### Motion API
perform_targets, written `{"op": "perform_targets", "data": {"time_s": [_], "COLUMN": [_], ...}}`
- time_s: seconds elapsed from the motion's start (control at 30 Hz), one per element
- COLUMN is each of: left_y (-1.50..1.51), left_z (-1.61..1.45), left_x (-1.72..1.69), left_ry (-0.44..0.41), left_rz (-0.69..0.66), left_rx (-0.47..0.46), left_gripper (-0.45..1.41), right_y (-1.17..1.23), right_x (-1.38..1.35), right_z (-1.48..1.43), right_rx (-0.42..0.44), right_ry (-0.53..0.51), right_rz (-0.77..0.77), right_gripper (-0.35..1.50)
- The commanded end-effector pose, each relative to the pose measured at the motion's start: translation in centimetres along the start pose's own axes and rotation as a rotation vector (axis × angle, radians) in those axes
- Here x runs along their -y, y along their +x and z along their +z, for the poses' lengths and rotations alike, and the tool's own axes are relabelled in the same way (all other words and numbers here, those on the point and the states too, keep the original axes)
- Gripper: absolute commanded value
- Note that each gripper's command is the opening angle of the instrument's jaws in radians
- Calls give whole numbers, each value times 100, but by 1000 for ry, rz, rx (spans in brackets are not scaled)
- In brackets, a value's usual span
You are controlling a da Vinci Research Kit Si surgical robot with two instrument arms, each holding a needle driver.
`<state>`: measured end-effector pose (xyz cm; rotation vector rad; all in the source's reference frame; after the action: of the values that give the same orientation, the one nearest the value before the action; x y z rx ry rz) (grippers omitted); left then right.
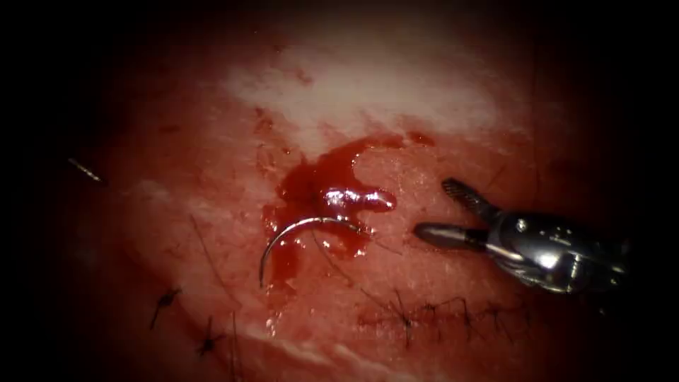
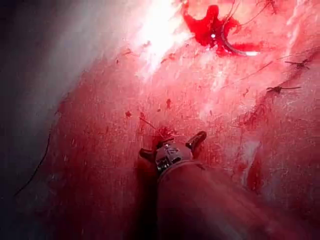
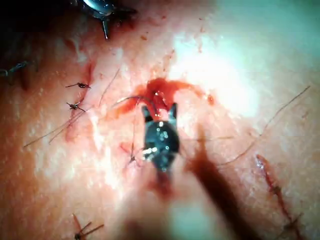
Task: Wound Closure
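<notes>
The curved needle [image 1: 293, 230] lies free on the tissue [image 1: 453, 163], held by neither tool. Its arc runs from the lower left up over a pool of red fluid [image 1: 329, 187]; I cannot tell whether its right end enters the tissue. Dark thread [image 1: 343, 269] trails from it toward the stitched cut [image 1: 431, 308]. My right tool [image 1: 435, 211] is just right of the needle, jaws open and holding nothing, seen again in the right wrist view [image 3: 160, 112]. My left tool [image 2: 171, 144] rests on bare tissue far from the needle [image 2: 234, 49], jaws spread and holding nothing.
Knotted stitches [image 1: 404, 316] with short cut ends run along the cut below the needle, and others [image 1: 165, 298] sit at the lower left. Loose hairs lie on the tissue. The left arm's tool [image 3: 102, 11] also shows in the right wrist view.
</notes>
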<state>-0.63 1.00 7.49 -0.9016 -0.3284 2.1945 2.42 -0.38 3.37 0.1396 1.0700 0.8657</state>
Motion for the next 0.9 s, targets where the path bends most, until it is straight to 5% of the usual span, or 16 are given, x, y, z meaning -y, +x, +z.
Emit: {"op": "perform_targets", "data": {"time_s": [0.03, 0.27, 0.4, 0.43, 0.7, 0.9], "left_y": [17, 110, 156, 177, 177, 161], "left_z": [-3, -35, -33, -18, 53, 86], "left_x": [-7, -50, -88, -121, -187, -207], "left_ry": [-10, -141, -224, -260, -336, -317], "left_rz": [-72, -159, -148, -129, -19, 35], "left_rx": [-40, -357, -430, -440, -467, -345], "left_gripper": [96, 86, 88, 91, 98, 86], "right_y": [-7, -8, -9, -9, -9, -4], "right_x": [7, 7, 9, 9, 8, 8], "right_z": [7, 6, 4, 2, -7, -13], "right_rx": [1, 7, 7, 7, 10, 14], "right_ry": [6, 10, 13, 15, 26, 22], "right_rz": [1, 0, -1, -2, -2, -3], "right_gripper": [133, 133, 133, 133, 133, 133]}}
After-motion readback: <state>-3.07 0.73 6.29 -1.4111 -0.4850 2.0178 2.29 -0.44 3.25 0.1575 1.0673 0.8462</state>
